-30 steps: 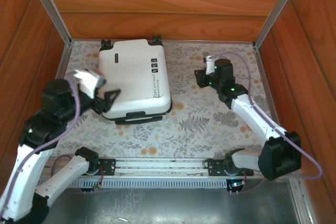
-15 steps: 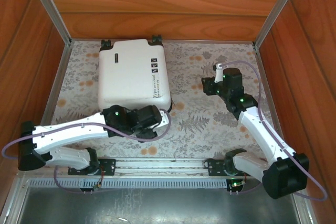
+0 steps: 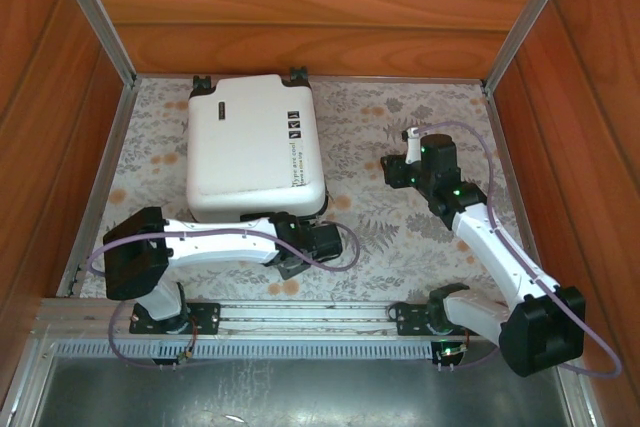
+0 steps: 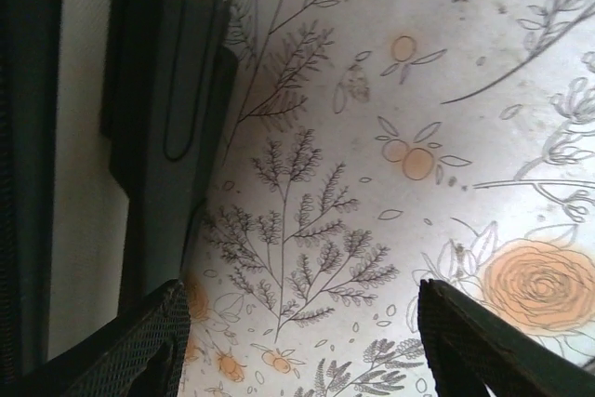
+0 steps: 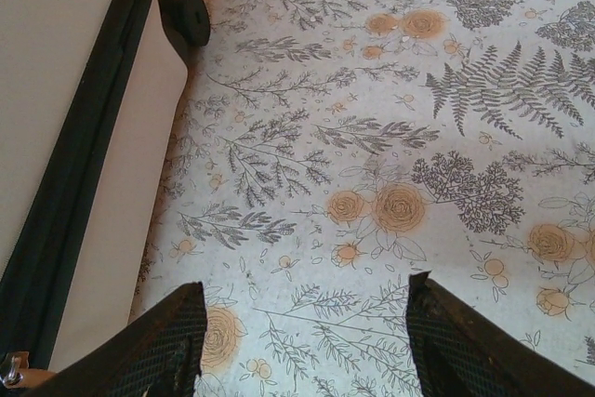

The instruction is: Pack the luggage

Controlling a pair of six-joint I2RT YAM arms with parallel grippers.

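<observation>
The luggage point(image 3: 255, 152) is lying closed and flat at the far left of the tabletop point(image 3: 400, 247). Left pincer point(image 4: 302, 323) is just off its near edge, spread wide. Right pincer point(image 5: 302, 323) is off to its right, also wide.

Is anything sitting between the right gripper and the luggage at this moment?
Nothing visible does. In the right wrist view the right gripper is open, and the luggage lies off to one side of it, with bare floral table cover between them. The top view shows the same uncluttered stretch.
</observation>
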